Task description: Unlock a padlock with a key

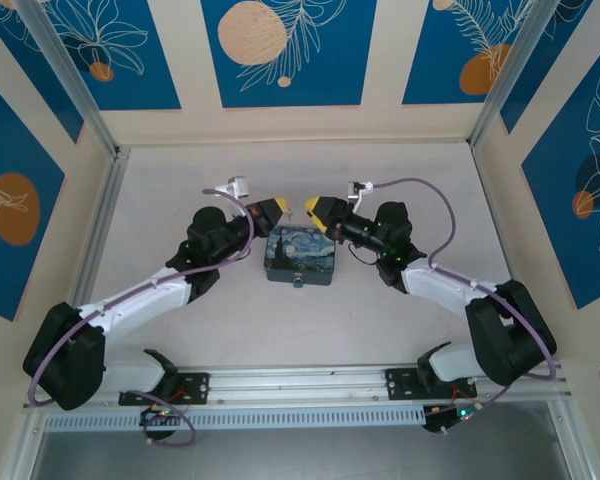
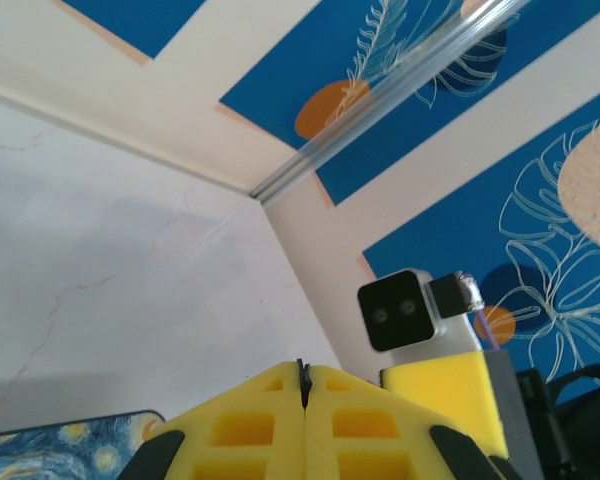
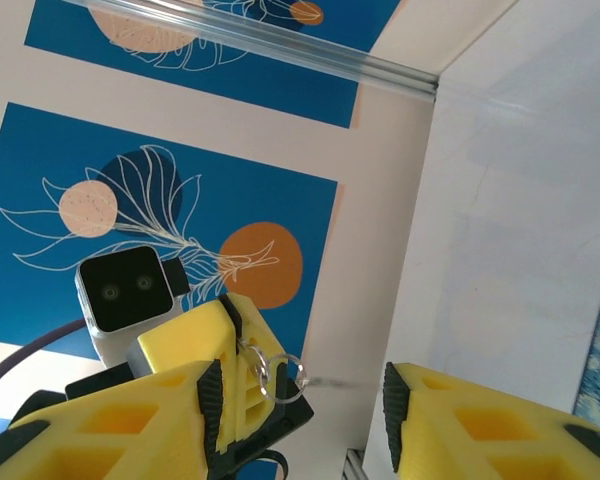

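**A:** Yellow foam pressed flat: the left gripper point(image 2: 302, 376) is clenched above the far edge of the box point(image 1: 300, 256). A thin dark sliver pokes out between its pads point(image 2: 250, 425).

**B:** That'll be the key point(image 3: 298, 381). From the right wrist you can see its wire rings point(image 3: 263, 368) dangling off that tip, with a thin blurred stem pointing sideways.

**A:** Straight into the right gripper point(image 1: 314, 208), nose to nose with it, also over the box's far edge. Jaws apart, nothing in them.

**B:** Reads like a handover to me, or a re-grip. Pinched at the ring end, the key leaves its stem free for the other claw.

**A:** And the padlock point(image 1: 298, 284)?

**B:** I'd put it at that small dark nub on the box's near edge, well apart from both claws. It's too small to be certain.

**A:** So the lock sits untouched, and getting the key held squarely comes first. The danger is a tiny key slipping from soft pads and dropping onto the box.
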You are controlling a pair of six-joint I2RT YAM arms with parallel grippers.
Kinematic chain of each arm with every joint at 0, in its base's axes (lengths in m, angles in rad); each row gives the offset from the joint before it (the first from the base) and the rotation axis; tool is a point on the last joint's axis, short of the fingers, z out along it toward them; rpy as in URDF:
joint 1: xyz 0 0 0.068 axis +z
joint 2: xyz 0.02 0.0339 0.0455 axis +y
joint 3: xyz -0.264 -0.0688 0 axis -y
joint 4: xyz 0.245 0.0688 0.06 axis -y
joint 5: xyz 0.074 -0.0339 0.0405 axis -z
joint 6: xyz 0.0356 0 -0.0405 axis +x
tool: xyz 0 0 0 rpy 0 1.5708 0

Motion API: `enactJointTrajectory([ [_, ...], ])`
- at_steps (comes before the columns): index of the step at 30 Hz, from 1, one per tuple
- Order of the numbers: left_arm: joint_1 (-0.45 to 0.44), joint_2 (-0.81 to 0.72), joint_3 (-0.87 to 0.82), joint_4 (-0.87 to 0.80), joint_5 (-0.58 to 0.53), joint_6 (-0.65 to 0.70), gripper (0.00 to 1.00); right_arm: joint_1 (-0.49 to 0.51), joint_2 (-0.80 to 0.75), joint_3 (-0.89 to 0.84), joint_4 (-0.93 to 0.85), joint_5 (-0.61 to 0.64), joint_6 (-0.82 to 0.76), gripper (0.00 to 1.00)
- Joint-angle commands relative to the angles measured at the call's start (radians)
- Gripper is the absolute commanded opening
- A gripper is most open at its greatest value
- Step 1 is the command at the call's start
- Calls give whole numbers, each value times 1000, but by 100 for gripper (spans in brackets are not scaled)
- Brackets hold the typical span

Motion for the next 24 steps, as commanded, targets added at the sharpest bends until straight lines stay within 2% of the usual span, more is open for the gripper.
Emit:
enactJointTrajectory([
  [1, -10, -17, -26, 92, -65, -64, 0, 18, 31, 51, 108, 15, 33, 46],
  [9, -12, 8, -60, 183, -107, -154, 0, 41, 112, 88, 185, 22, 71, 44],
  [24, -17, 18, -82, 219, -127, -165, 0, 74, 237, 134, 297, 13, 114, 40],
])
